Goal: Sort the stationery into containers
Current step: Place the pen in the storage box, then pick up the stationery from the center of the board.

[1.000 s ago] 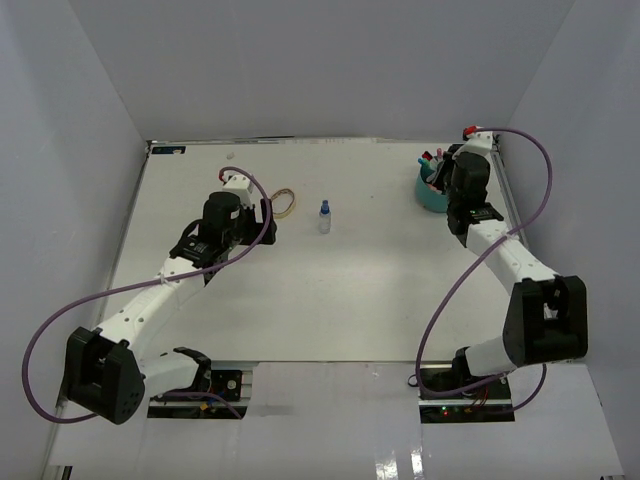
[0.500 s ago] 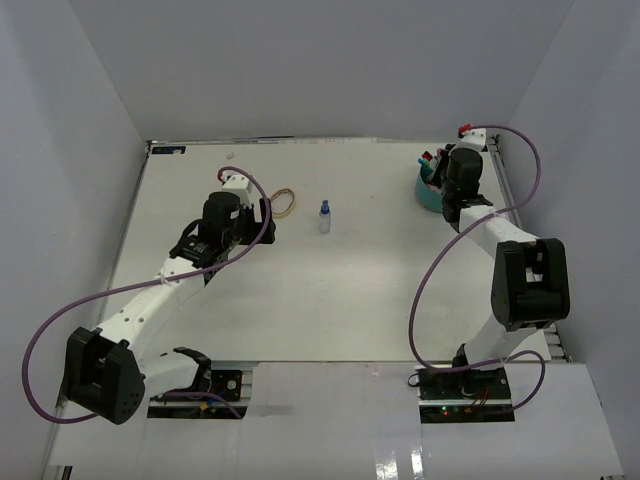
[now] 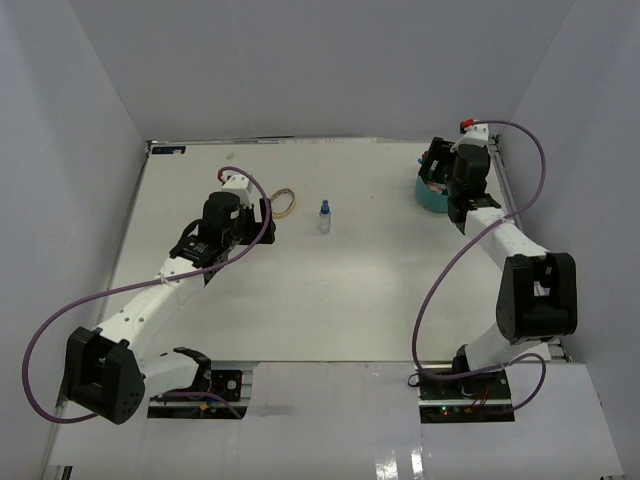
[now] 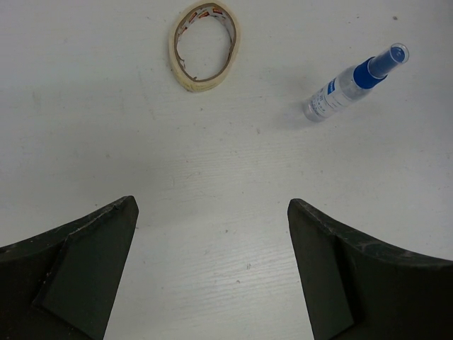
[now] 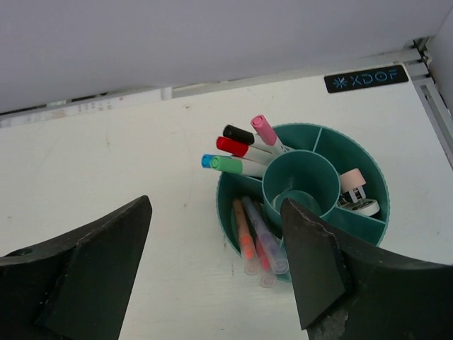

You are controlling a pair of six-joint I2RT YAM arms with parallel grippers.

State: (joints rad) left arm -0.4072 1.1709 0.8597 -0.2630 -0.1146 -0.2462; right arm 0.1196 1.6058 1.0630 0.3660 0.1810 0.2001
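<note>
The round teal organiser (image 5: pixel 368 161) stands at the table's far right (image 3: pixel 428 198). One compartment holds pens with blue (image 5: pixel 207 161), green (image 5: pixel 226 164), red (image 5: pixel 233 146), black and pink (image 5: pixel 263 129) caps. An orange pen (image 5: pixel 245 242) and a purple pen (image 5: pixel 267 239) lean in the near compartment. My right gripper (image 5: pixel 216 205) hovers open just above and in front of the organiser (image 3: pixel 436 166), holding nothing. A tan roll of masking tape (image 4: pixel 205 46) and a clear blue-capped bottle (image 4: pixel 350 83) lie on the table ahead of my left gripper (image 4: pixel 212 204), which is open and empty (image 3: pixel 262 212).
Small tape rolls (image 5: pixel 355 193) sit in the organiser's right compartment; its central well looks empty. The back wall and a black label (image 5: pixel 367 78) run close behind the organiser. The table's right rail (image 5: pixel 439 92) is beside it.
My right gripper has opened over the organiser, and its wrist has swung a little to the left. The left arm, the masking tape and the bottle have not moved.
</note>
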